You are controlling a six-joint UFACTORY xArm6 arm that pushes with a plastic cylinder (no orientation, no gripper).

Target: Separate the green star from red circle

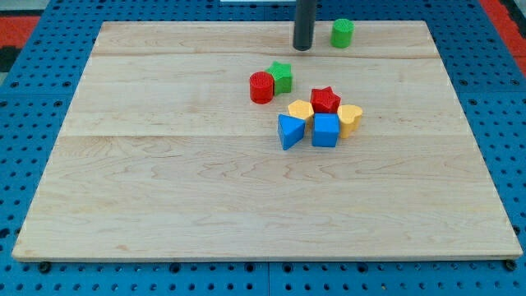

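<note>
Bare-ended, my tip (303, 47), the tool, holds nothing, resting on the desk (164, 205) above the touching green star (282, 76) and red circle (261, 86), seemingly lined up to wedge them apart.

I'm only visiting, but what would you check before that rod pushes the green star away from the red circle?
1. Green star and red circle both in sight: ok.
2. Already separated: not ok, they touch.
3. My tip clear of blocks: ok, it sits above the pair, toward the view's top.
4. Free board at the view's left for pushing: ok.
5. Red star cluster at lower right may get bumped: cannot tell.
</note>
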